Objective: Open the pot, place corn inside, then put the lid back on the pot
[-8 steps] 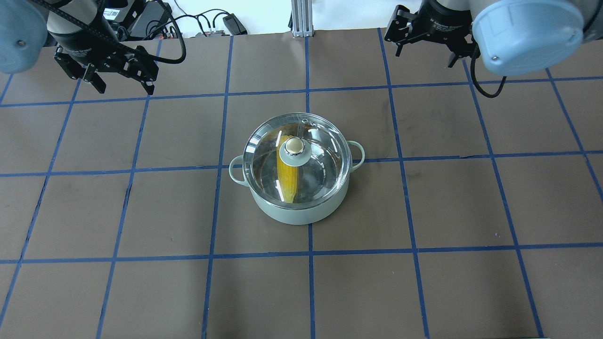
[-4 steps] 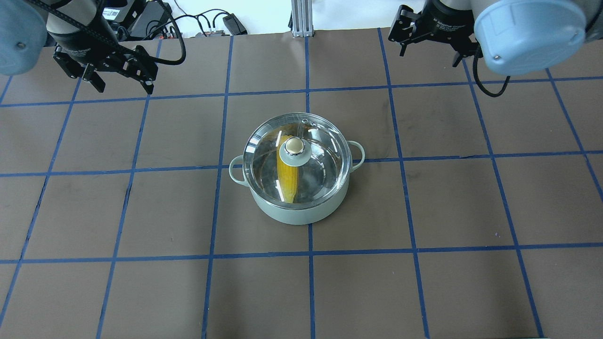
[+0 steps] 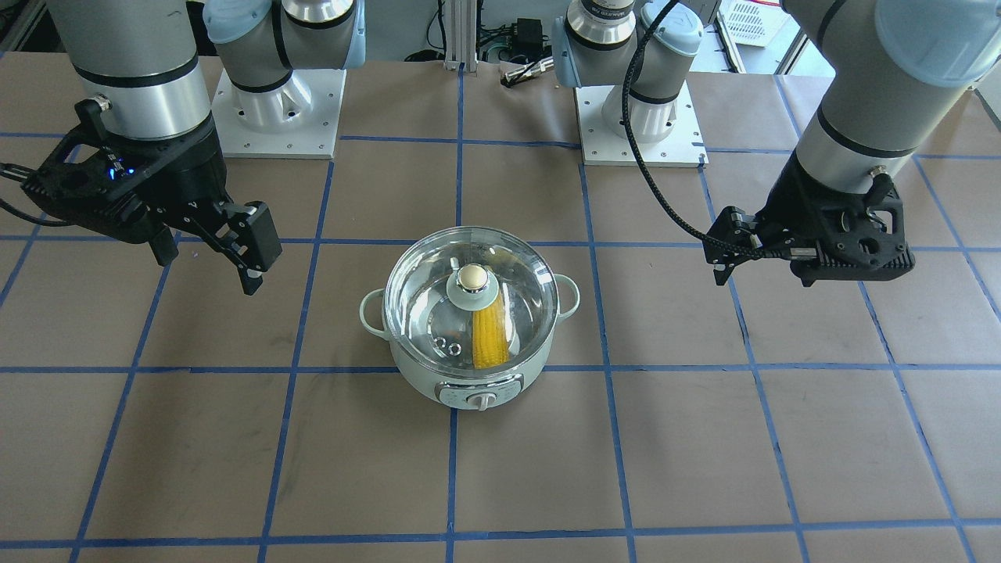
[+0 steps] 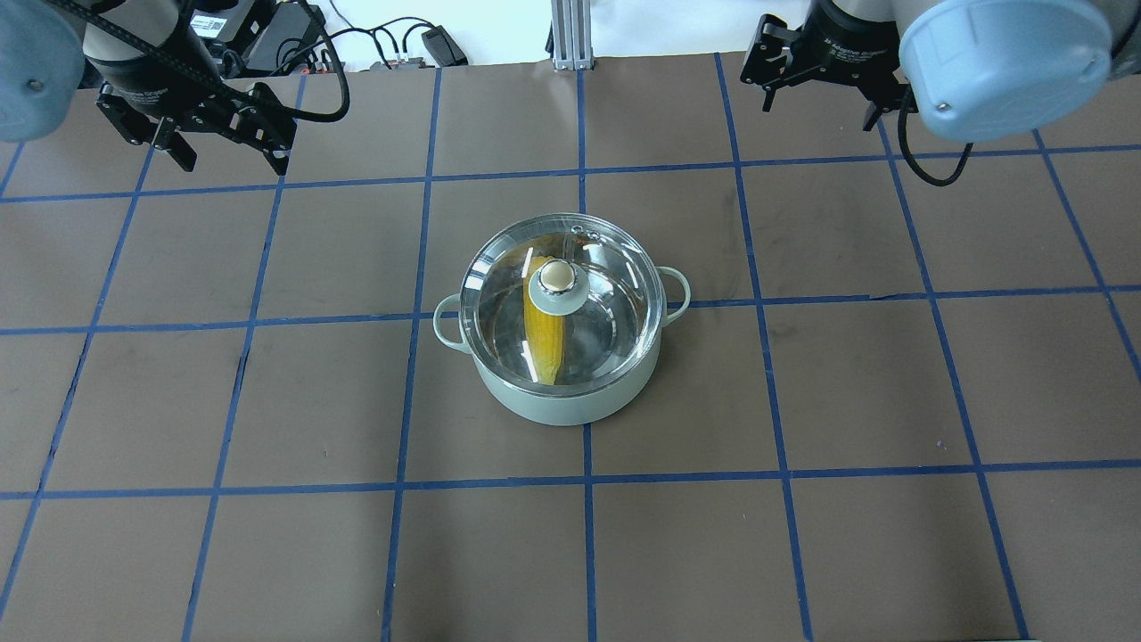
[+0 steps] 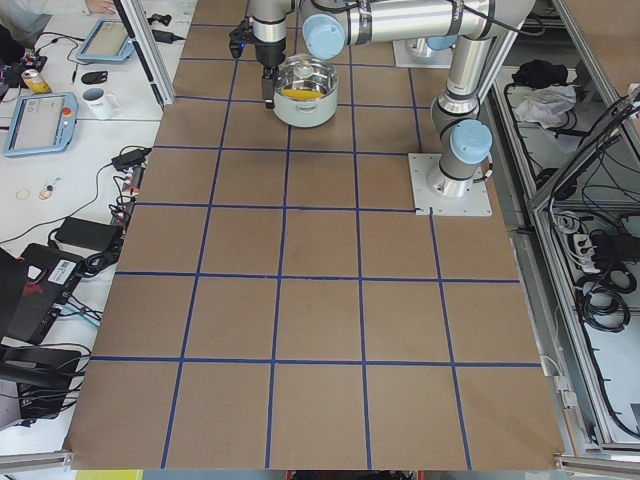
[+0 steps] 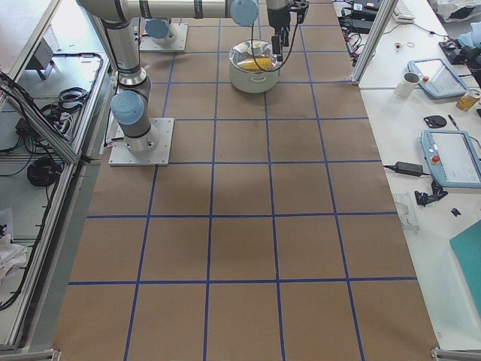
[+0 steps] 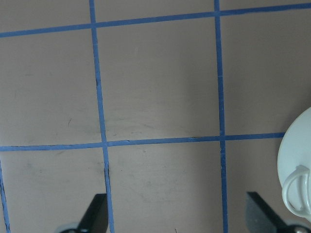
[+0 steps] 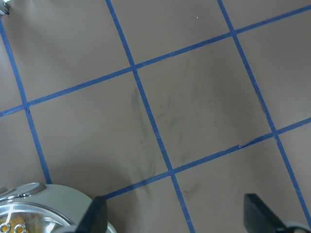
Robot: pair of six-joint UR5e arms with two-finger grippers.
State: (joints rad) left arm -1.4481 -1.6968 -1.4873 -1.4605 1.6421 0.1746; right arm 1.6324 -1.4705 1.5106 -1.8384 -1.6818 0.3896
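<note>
Sitting at the middle of the table (image 4: 267, 553), the pot (image 4: 570, 403) has the corn (image 4: 545, 343) lying inside it and the lid (image 4: 615, 308) seated on its rim, so by my reading nothing of the task is left. The left gripper (image 4: 232, 162) and the right gripper (image 4: 818, 109) hang wide open and empty, well apart from the pot.

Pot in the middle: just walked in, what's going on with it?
Nothing is being handled right now. The corn lies inside the pot, and the lid sits closed on top of it. The left hand and the right hand are both open and empty, well clear of the pot on either side. From how things lie, the task looks done.
</note>
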